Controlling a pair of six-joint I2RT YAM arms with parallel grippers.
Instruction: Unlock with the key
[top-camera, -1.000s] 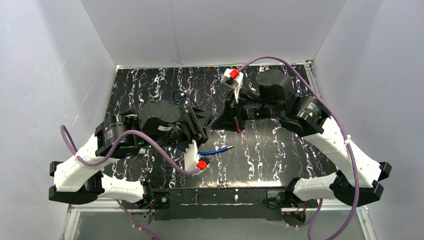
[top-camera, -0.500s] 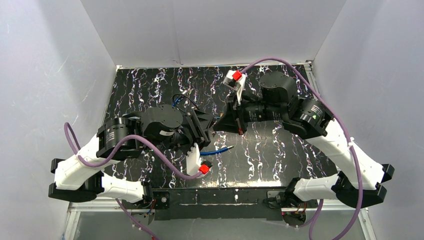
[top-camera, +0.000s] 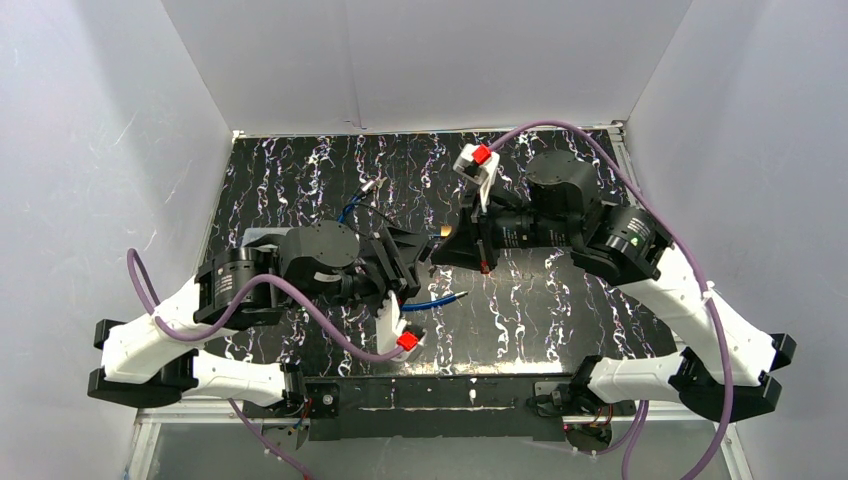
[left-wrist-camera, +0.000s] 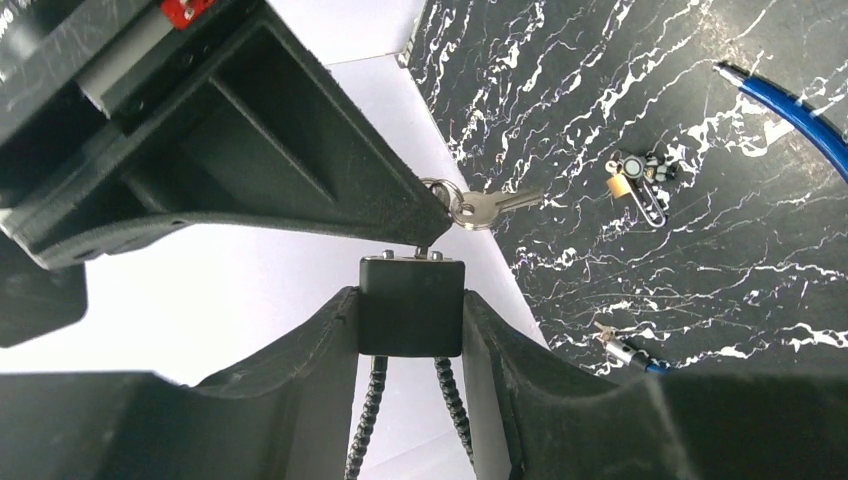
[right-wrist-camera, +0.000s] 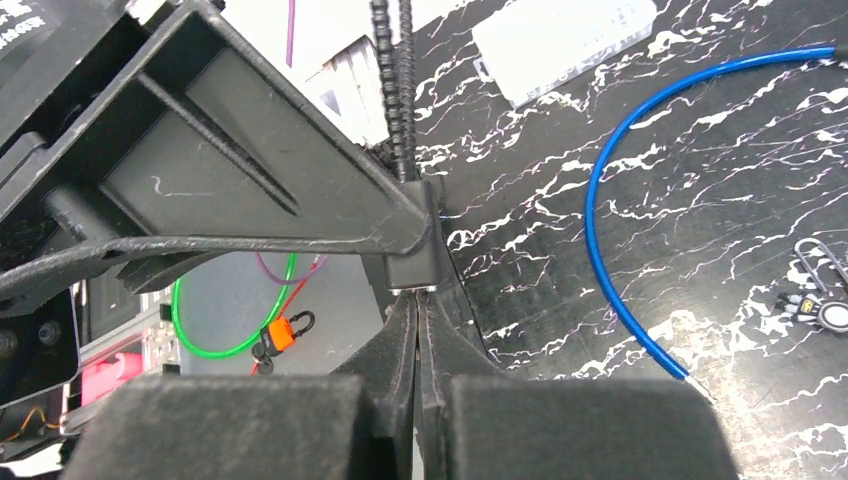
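A black lock (left-wrist-camera: 411, 305) with a beaded cable shackle (left-wrist-camera: 364, 420) is clamped between the fingers of my left gripper (left-wrist-camera: 411, 318), which is shut on its sides. My right gripper (right-wrist-camera: 417, 305) is shut, its tips pressed together right against the lock's (right-wrist-camera: 415, 262) end face. A short metal stub of the key (left-wrist-camera: 423, 250) shows between those tips and the lock. A ring with a spare silver key (left-wrist-camera: 492, 205) hangs beside it. From above, the left gripper (top-camera: 412, 258) and the right gripper (top-camera: 438, 250) meet over mid-table.
A blue cable (top-camera: 430, 302) lies on the black marbled table (top-camera: 560, 300) in front of the grippers. A second blue cable end (top-camera: 362, 192) lies behind them. A small brass padlock with a clip (left-wrist-camera: 634, 182) and a white box (right-wrist-camera: 565, 40) also lie on the table. White walls enclose three sides.
Both arms have shifted a little to the right with the lock and key held together. The right wrist has turned, its camera mount swinging right. Neither grip has changed.
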